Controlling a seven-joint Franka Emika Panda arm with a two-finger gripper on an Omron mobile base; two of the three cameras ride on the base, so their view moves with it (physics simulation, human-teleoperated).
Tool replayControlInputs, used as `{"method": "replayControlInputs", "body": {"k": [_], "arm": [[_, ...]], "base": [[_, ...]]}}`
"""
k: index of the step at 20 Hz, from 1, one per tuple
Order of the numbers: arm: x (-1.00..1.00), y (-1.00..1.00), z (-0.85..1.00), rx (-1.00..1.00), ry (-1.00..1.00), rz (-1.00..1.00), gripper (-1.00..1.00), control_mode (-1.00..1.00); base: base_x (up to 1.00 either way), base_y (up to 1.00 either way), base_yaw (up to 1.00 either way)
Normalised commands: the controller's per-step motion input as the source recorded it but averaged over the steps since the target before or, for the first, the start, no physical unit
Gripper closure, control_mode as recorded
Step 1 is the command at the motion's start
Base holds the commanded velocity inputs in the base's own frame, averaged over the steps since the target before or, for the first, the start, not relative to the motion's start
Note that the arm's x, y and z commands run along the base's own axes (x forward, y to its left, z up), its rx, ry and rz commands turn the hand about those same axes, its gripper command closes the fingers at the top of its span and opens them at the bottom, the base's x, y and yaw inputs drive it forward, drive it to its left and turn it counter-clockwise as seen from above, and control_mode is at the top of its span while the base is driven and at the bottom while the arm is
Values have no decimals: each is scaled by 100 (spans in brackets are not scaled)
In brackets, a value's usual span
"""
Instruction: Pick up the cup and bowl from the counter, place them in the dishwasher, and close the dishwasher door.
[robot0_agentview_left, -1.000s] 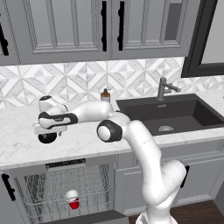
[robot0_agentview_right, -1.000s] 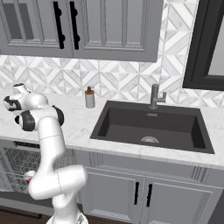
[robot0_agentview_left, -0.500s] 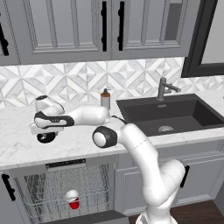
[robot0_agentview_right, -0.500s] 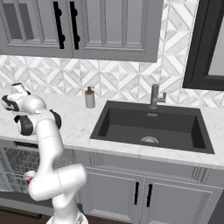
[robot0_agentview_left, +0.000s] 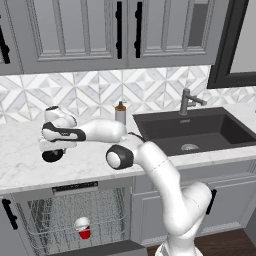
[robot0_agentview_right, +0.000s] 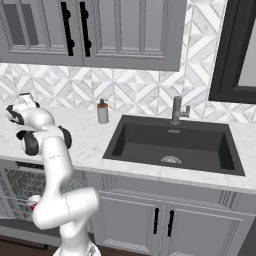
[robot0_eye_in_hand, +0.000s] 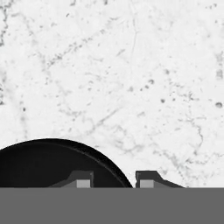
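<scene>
The black bowl (robot0_agentview_left: 52, 155) sits on the white counter (robot0_agentview_left: 20, 167) at the far left. My gripper (robot0_agentview_left: 53, 148) points straight down onto it. In the hand view the bowl (robot0_eye_in_hand: 48, 166) fills the lower left, and my gripper (robot0_eye_in_hand: 114, 179) straddles its rim: one fingertip (robot0_eye_in_hand: 84, 179) is over the bowl's inside, the other just outside the rim. The gap between the tips is narrow, and contact with the rim is unclear. The red cup (robot0_agentview_left: 83, 228) stands in the wire rack of the dishwasher (robot0_agentview_left: 50, 220) below, whose door (robot0_agentview_left: 92, 248) hangs down open.
A grey soap dispenser (robot0_agentview_left: 120, 113) stands by the backsplash, right of my arm. The dark sink (robot0_agentview_left: 195, 131) with its faucet (robot0_agentview_left: 187, 101) lies further right. Grey cabinets hang above the counter. The cup (robot0_agentview_right: 34, 202) also shows low left in the right base view.
The hand has risen a little and moved a little left. Its fingers have drawn together around the bowl's rim. The bowl has shifted slightly; the cup stays put.
</scene>
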Motion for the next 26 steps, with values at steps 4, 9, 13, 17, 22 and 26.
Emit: {"method": "replayControlInputs", "body": {"k": [4, 9, 13, 17, 22, 26], "arm": [[-16, -19, -12, 14, -1, 0, 100, -100], [-88, -43, 2, 15, -13, -5, 100, -100], [-100, -51, 1, 14, -15, -6, 100, -100], [-100, -87, 0, 14, -13, -4, 100, -100], [-100, -96, 1, 17, -13, -2, 100, -100], [-100, -70, 2, 16, -13, -6, 100, -100]], "base": [[0, 0, 0], [0, 0, 0], [0, 0, 0], [0, 0, 0], [0, 0, 0], [0, 0, 0]]}}
